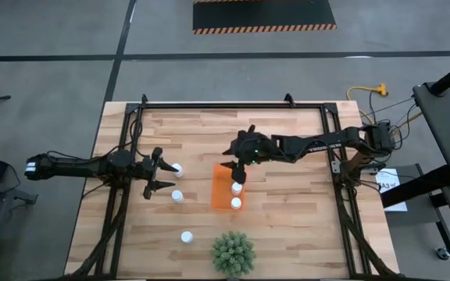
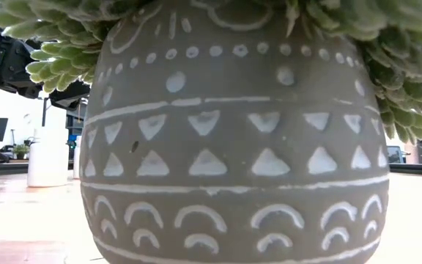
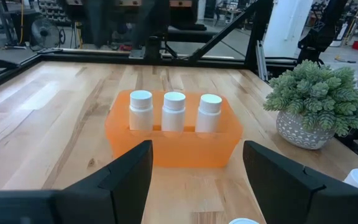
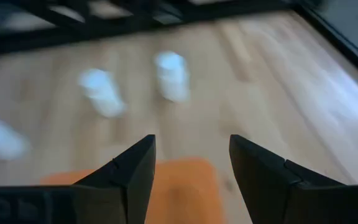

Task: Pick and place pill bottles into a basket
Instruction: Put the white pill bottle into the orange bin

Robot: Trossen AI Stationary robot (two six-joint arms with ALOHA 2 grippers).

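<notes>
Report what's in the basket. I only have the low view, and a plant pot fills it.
Observer: The basket holds three bottles, standing upright in a row.
Operator: Count what's left outside.
Observer: Three loose bottles stand on the table, all on the left arm's side of the basket.
Operator: Give me the arms.
Observer: The left end effector is open beside one loose bottle and holds nothing. The right end effector is open and empty above the basket.
</notes>
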